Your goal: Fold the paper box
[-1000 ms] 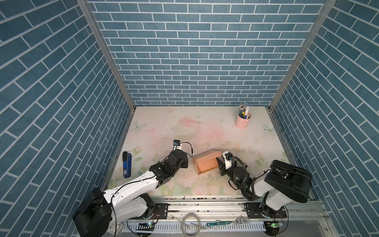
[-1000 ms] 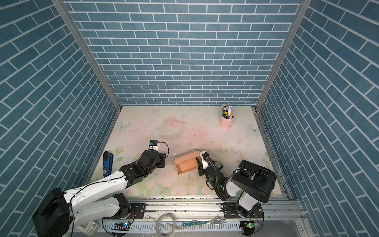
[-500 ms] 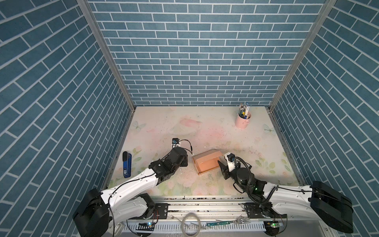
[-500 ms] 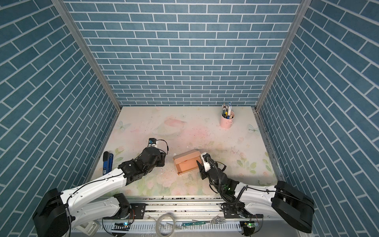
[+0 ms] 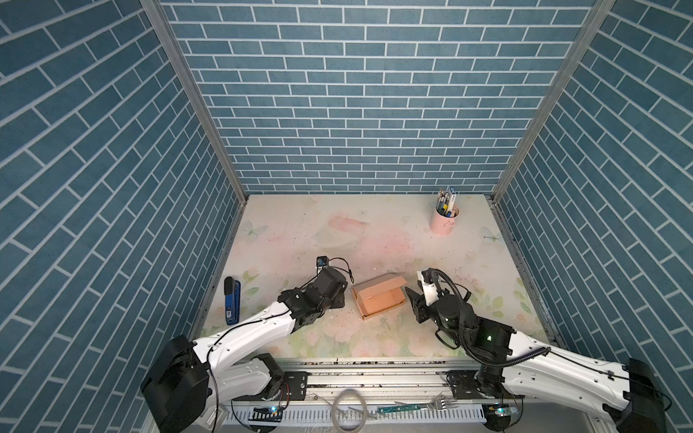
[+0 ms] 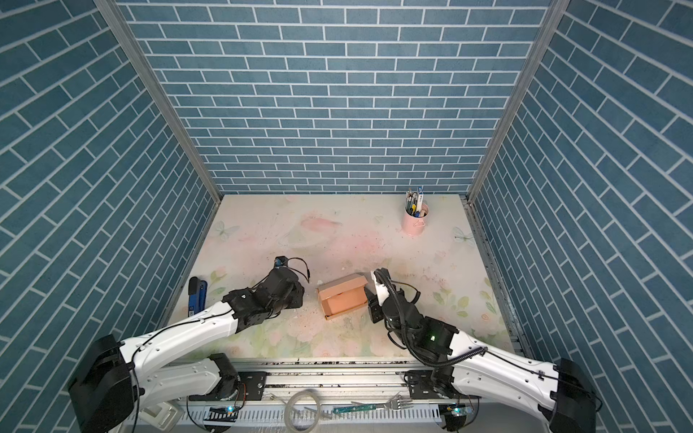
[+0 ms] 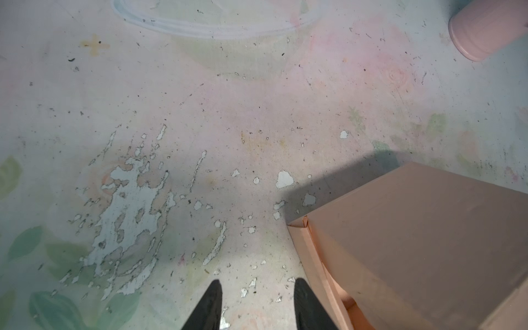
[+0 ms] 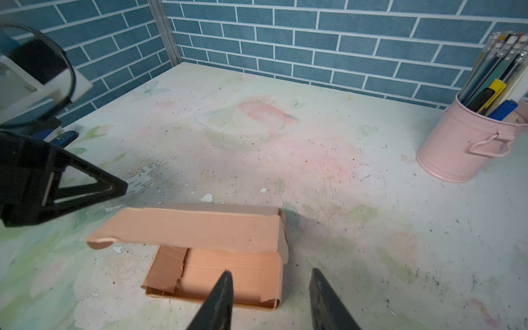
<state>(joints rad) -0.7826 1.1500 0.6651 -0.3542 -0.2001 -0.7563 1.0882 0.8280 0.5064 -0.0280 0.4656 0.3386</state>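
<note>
Right wrist view: paper box on tabletop, lid flap partly raised, inside exposed. Fingers of right end effector apart, holding nothing, just beside one end; left end effector likewise apart, empty, near the opposite end.

Pink pen cup far right corner — blue stapler left edge.

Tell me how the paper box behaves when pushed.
The paper box looks like thin cardboard, so probably light and likely to slide. Its lid hangs half open, corner curled: probably floppy and springy.
</note>
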